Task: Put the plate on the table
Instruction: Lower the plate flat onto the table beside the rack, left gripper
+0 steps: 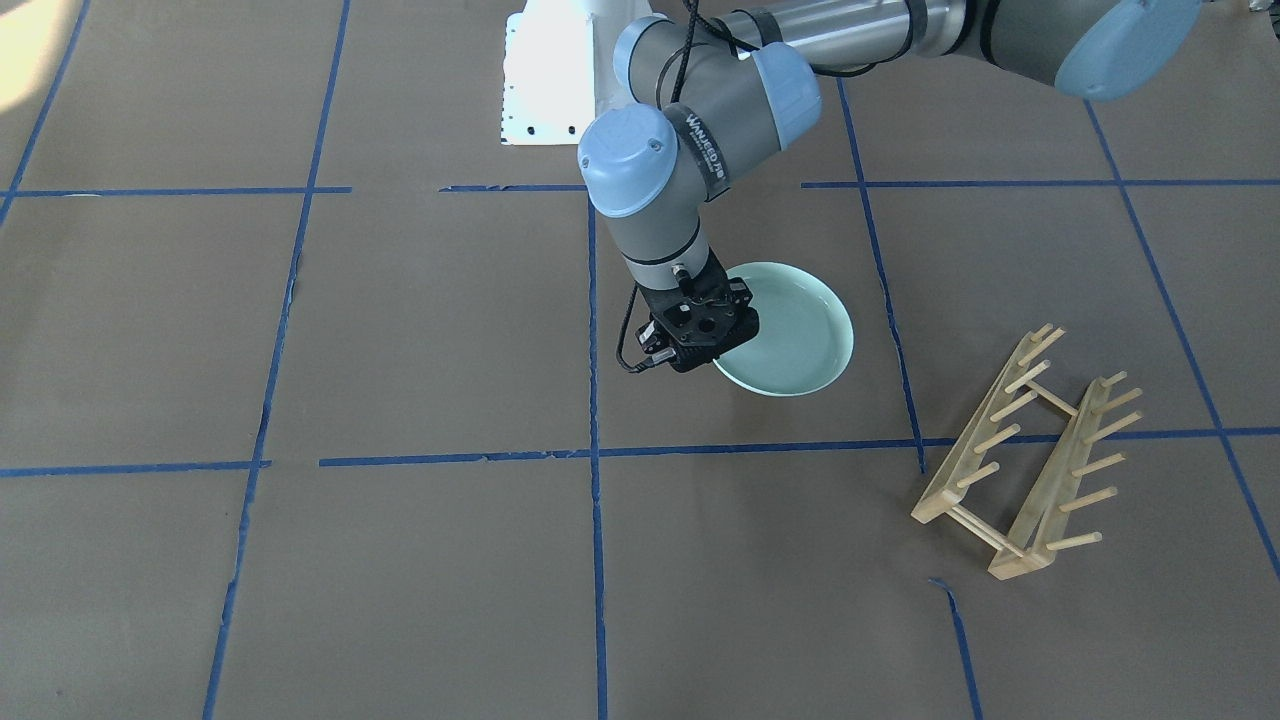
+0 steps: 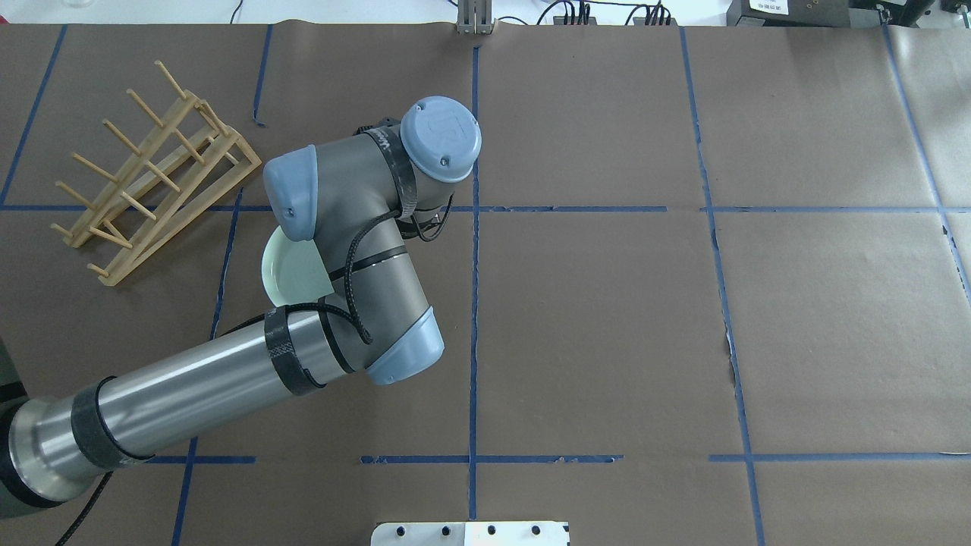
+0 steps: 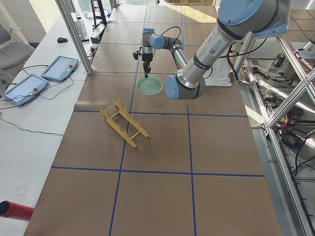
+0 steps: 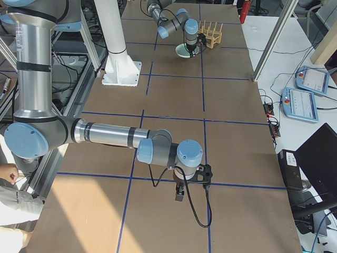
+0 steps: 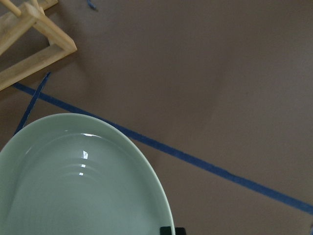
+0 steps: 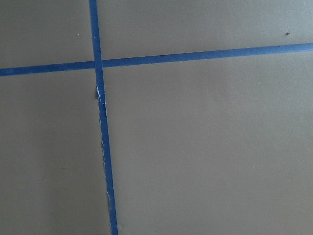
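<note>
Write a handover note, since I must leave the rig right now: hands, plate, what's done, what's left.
Left hand: at the rim of the mint-green plate; shut on it.
Right hand: low over the table, far from the plate; state cannot be told.
Plate: apart from the empty wooden peg rack, looking flat just above the table.
Done: plate held over the table, not yet down.
Left: set it down, release, withdraw the left arm.

L arm bent, L end effector [image 1: 706, 346] pointing down, jaws shut; R end effector [image 4: 179, 195] down, low.
</note>
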### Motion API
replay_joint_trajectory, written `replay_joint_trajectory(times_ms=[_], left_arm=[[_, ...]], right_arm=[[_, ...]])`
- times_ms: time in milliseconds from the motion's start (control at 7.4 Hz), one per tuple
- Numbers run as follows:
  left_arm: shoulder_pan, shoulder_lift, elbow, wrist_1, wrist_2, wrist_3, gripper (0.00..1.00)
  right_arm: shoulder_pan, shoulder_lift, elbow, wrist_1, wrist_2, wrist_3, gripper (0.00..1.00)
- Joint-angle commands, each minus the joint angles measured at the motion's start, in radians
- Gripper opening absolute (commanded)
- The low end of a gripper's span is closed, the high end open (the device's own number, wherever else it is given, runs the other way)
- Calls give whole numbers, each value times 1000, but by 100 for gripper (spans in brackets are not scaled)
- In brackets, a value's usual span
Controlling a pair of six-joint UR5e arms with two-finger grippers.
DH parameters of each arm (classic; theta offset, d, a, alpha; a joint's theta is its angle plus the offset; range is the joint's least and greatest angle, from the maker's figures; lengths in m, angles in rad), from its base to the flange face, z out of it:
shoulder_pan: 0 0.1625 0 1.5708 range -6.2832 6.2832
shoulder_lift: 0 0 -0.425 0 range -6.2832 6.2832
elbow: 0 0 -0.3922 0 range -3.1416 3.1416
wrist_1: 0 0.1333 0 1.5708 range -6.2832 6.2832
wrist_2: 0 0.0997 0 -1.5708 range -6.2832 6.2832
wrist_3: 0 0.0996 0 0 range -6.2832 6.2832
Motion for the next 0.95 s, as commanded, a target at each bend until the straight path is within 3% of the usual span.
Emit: replay_joint_trajectory(times_ms=[0,135,270,405,541,811], left_arm=[[54,29,8,-31,10,4,0],[57,41,7,-52,10,4,0],[57,56,4,-84,11,5,29],[55,75,-12,-97,11,49,72],[55,88,-50,-98,10,75,100],[-24,144,-233,-124,1,158,100]], right_arm=[[0,0,0,0,0,0,100],[0,0,0,0,0,0,100],[0,0,0,0,0,0,100],[0,0,0,0,0,0,100],[0,0,0,0,0,0,100],[0,0,0,0,0,0,100]])
